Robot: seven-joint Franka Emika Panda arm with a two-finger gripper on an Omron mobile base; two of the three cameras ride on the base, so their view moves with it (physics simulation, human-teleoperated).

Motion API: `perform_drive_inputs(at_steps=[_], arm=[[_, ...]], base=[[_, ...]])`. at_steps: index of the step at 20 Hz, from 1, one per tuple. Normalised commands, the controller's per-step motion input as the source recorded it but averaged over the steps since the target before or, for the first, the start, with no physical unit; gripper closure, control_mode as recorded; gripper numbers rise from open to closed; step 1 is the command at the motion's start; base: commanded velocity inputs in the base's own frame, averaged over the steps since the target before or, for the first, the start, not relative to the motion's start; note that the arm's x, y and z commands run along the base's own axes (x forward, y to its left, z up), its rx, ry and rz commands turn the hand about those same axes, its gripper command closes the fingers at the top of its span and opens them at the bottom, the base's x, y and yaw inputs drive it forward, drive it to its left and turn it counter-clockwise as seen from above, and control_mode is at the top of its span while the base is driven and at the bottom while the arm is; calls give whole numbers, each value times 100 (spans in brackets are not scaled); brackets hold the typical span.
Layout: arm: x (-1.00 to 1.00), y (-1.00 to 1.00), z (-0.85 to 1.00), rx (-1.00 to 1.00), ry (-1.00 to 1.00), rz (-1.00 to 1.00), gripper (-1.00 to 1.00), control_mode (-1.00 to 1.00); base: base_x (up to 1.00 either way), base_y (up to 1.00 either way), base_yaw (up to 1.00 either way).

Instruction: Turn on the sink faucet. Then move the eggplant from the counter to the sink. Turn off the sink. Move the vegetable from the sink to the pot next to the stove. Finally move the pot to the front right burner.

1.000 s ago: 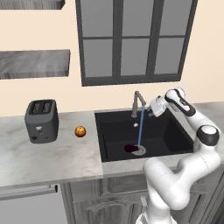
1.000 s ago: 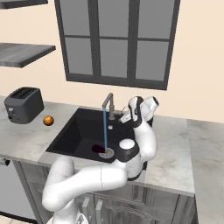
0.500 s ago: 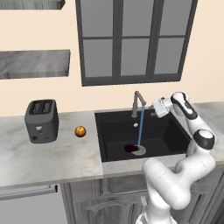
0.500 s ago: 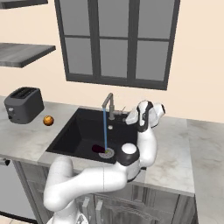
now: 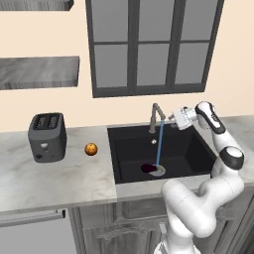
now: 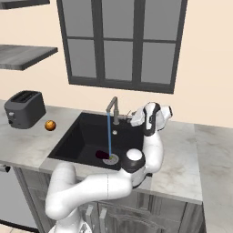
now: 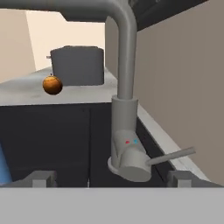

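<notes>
Since a second ago our arm has swung its wrist back and to the right, so the end effector [image 5: 174, 118] now sits level with the faucet base rather than angled over the basin; water runs throughout. Its fingers [image 7: 40, 179] stand spread wide and empty, one on each side of the sink faucet [image 7: 124, 109], whose small side handle [image 7: 171, 156] sticks out toward the right finger. We judge the step in hand to be shutting off the water: the eggplant [image 5: 147, 168] already lies in the sink [image 5: 129, 154] beside the drain, just at the foot of the blue stream [image 5: 159, 144]. To do it well we should ease forward until the handle lies between the fingers, or push it with one finger, then sweep it smoothly instead of jabbing, keeping clear of the spout. On the counter [image 5: 59, 178] to the left, the orange fruit [image 5: 91, 149] and toaster [image 5: 47, 136] stand well apart from this work.
</notes>
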Motion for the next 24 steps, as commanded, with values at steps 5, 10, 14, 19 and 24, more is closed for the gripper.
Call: perform_drive_inputs(at_steps=[5, 10, 14, 19, 24], arm=[[9, 29, 8, 0, 0, -4, -100, -100], [20, 9, -2, 3, 1, -6, -100, -100], [9, -5, 0, 6, 0, -6, -100, -100], [9, -2, 0, 4, 1, -5, -100, -100], [0, -20, -4, 3, 0, -2, -100, -100]], base=[[0, 0, 0], [0, 0, 0], [0, 0, 0], [0, 0, 0], [0, 0, 0]])
